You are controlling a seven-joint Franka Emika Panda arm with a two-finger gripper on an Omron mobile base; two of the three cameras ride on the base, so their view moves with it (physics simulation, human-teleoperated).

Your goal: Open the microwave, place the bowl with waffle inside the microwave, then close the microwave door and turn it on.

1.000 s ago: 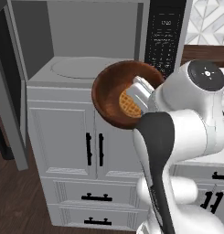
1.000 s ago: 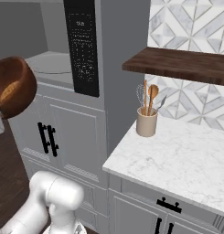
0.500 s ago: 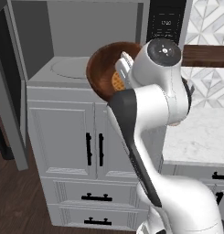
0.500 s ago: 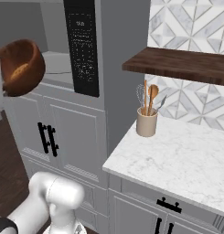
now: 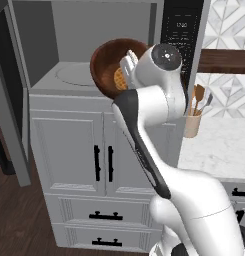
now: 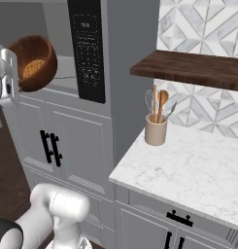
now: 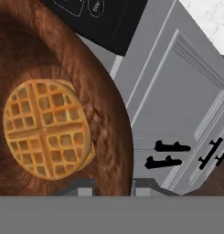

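The gripper (image 5: 128, 64) is clamped on the rim of the bowl with waffle (image 5: 114, 67), held tipped on its side at the open mouth of the microwave (image 5: 94, 45), right of the turntable plate (image 5: 76, 74). The waffle (image 7: 45, 129) sits against the tilted bowl floor. Level the bowl first so the waffle does not slide out, then carry it left and farther in, over the plate, before lowering it
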